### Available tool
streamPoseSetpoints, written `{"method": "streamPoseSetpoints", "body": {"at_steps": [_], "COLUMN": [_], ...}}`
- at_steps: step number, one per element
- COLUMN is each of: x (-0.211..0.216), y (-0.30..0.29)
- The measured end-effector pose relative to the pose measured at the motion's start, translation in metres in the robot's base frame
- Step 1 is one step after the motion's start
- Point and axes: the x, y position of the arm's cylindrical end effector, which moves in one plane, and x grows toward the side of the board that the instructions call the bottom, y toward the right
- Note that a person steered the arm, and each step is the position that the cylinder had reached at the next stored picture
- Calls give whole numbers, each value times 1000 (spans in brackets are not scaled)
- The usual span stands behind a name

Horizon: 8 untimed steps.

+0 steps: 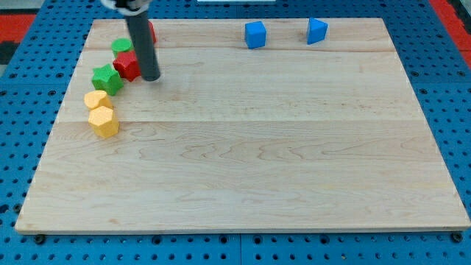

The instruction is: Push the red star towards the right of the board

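Nearest the view's bottom among the blocks sits a yellow hexagonal block, close to the left edge of the wooden board, which lies on a blue perforated desk. Just above it, and touching or nearly touching it, is a second yellow block, rounder in outline — its exact shape is hard to make out. Up and to the right of that comes a green star, and pressed against the green star's upper right side is the red star, the task's block, which sits in the board's upper left part, far from the right edge. Another green block, with a rounded top, lies just above the red star. A further red block peeks out behind the rod near the board's top edge; most of it is hidden, so its shape cannot be told. My tip rests on the board just beside the red star, on its right side, apparently touching it or nearly so. As for an end effector, the arm carries only this plain dark rod — nothing that opens or closes. Well apart from this cluster, along the top edge, stand a blue cube near the middle and a blue block of more angular shape further to the view's right.
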Motion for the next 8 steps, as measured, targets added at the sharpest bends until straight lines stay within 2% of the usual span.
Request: {"method": "streamPoseSetpoints", "body": {"at_steps": [2,3,5,6,7,8], "x": [19,17,-12,5,17,4], "y": [-69,-65,-3,7,-28,-66]}}
